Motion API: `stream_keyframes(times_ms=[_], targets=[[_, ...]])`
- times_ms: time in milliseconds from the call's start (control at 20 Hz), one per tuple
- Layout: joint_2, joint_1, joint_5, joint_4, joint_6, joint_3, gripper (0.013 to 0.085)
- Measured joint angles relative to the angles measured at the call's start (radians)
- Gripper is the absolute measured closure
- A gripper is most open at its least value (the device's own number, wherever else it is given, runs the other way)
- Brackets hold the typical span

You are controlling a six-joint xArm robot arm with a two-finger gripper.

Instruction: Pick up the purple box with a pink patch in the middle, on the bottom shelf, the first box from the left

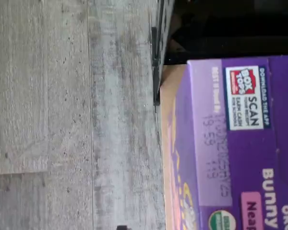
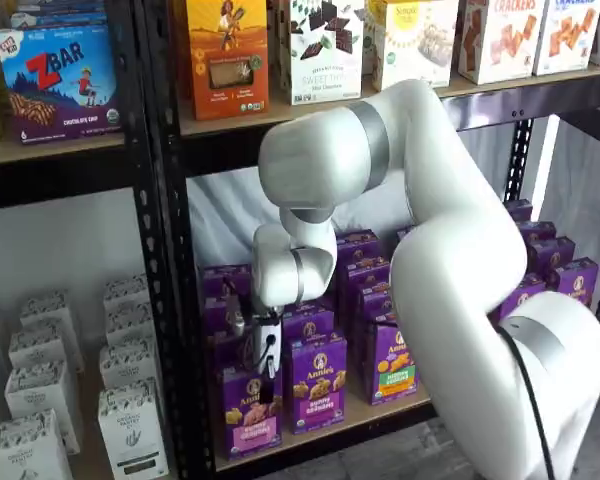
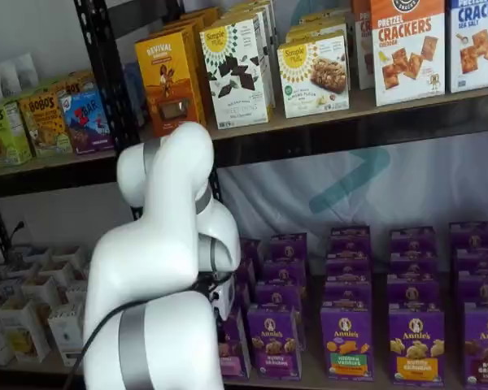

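Reach phase was nearly done, grasp not yet made. In a shelf view the gripper [image 2: 263, 372] hung right over the purple box [image 2: 251, 409], which stood upright at the front edge of the bottom shelf [image 2: 385, 411], leftmost of the front row. The black fingers [image 2: 269, 352] sat at the box's top; whether they touched it I could not tell. The fingers showed too small and side-on: no clear gap, no clear clamp, so I could not tell their state. In the other shelf view the white arm [image 3: 163, 268] covered the wrist and most of the target, so no help there.

The wrist view showed the box's purple top panel [image 1: 240, 143] directly beneath the fingers, with a Box Tops label [image 1: 245, 96] and a pink patch [image 1: 252, 208], the tan shelf edge beside it and the grey floor [image 1: 72, 115] beyond. Only a dark fingertip was visible in it, at the bottom edge.

Neighbour just beside the target, to the fingers' far side: another purple carton [image 2: 317, 383], then one with a green-orange band [image 2: 391, 360].

Judged done: approach and alignment over the correct box. Left: settle the fingers around the box, close, lift it off the shelf. The box looked undisturbed, seated on the board.
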Motion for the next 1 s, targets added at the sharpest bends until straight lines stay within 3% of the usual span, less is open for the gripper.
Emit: stream_keyframes(times_ms=[50,150,450,600,800,1000], targets=[[0.0,0.0,0.0,0.002,-0.002,0.0,0.017],[0.001,0.001,-0.001,0.001,0.0,-0.001,0.025],[0.002,0.0,0.002,-0.004,0.003,-0.002,0.037],[0.002,0.0,0.004,-0.016,0.014,-0.002,0.037],[0.0,-0.002,0.015,-0.006,0.003,-0.002,0.049],[-0.004,-0.003,0.002,-0.013,0.009,0.007,0.049]])
